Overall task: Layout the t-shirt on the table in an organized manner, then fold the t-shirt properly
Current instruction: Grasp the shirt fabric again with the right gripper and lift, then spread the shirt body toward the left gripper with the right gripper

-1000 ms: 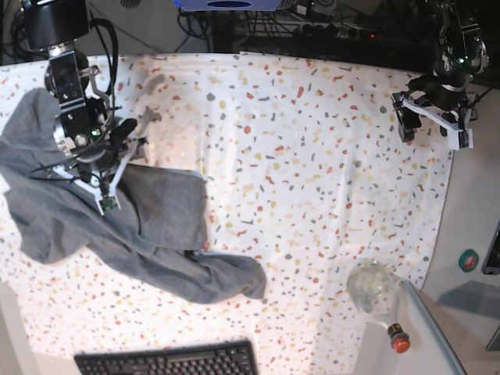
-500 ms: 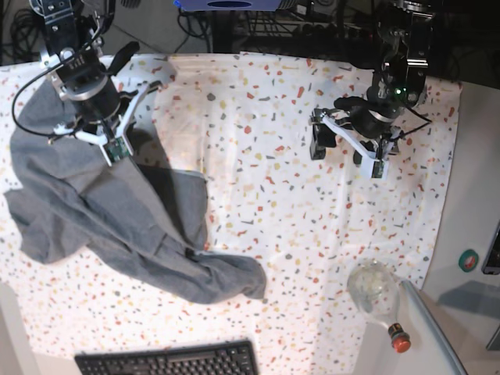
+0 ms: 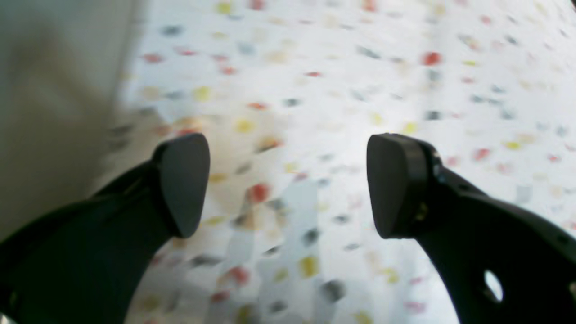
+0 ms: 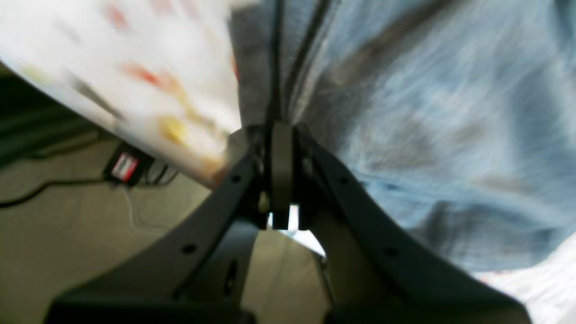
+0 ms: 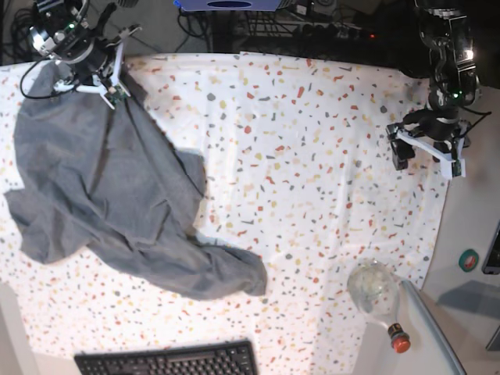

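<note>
Jaws on the right gripper were clenched on a pinch of the t-shirt at the far corner of the table; wrist view showed grey cloth running straight into the closed tips. Left gripper hung w/ jaws wide apart, nothing between them, over bare speckled cloth near the opposite table edge, well apart from the shirt.

T-shirt lay bunched on the right arm's half of the table, one end drawn up toward the held point, the rest trailing in thick folds down toward the keyboard.

Handling, as a judgement: soft, light cotton, no stiffness, so it'd drape and drag rather than hold shape; prob. grips the tablecloth a bit and could pull it into wrinkles. Not fragile. One pinch only stretches a line of cloth. Best holds would be hem corners or shoulder seams, one per gripper, taking a single layer. Which edge was held I couldn't tell.
</note>
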